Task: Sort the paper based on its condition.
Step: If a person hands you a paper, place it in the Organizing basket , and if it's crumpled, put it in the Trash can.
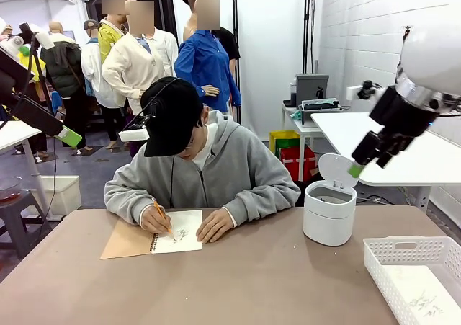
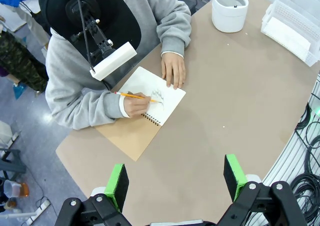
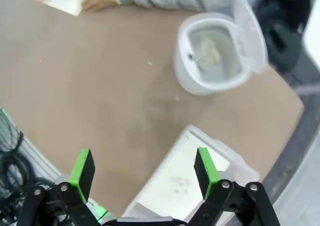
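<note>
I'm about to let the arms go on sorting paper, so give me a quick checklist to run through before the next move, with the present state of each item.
1. Left gripper open, holding nothing: ok.
2. Right gripper open, holding nothing: ok.
3. White bin lid up, a crumpled wad inside: ok.
4. White basket at the table's right corner, a flat sheet in it: ok.
5. Loose paper ready to pick: not ok; the person's hand is drawing in the notebook.
6. Both arms raised off the table: ok.
</note>
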Robot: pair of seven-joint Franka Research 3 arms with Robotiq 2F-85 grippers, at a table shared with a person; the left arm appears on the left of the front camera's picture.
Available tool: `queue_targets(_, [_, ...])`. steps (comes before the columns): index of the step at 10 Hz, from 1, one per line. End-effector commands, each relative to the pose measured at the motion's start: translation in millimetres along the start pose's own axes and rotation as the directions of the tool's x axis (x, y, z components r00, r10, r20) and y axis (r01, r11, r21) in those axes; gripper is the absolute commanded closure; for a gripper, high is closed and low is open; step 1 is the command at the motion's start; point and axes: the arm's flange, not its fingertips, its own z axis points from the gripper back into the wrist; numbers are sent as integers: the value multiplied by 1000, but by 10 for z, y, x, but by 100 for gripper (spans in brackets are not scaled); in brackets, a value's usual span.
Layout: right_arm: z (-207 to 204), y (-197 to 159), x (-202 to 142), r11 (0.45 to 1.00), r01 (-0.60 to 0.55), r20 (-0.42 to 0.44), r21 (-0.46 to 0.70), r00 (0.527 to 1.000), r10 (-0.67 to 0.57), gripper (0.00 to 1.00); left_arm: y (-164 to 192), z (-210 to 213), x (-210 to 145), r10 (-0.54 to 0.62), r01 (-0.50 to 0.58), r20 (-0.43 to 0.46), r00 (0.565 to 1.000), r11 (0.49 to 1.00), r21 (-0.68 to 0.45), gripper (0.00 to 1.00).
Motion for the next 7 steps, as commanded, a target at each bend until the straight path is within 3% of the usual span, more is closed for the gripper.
queue_targets(1, [13, 111, 334, 984, -138, 74, 108, 989, 131, 0, 8, 3, -5, 1, -1, 7, 1000, 1000, -9, 0])
queue_targets(3, [4, 445, 747, 963, -241, 164, 123, 962, 220, 0, 8, 3, -5, 1, -1, 7, 1000, 1000, -9, 0])
queue_targets(4, [-85, 830, 1388, 957, -277, 259, 86, 934, 247, 0, 8, 3, -5, 1, -1, 7, 1000, 1000, -9, 0])
queue_targets(7, [-84, 986, 1645, 951, -296, 302, 85, 918, 258, 0, 8, 3, -5, 1, -1, 7, 1000, 1000, -9, 0])
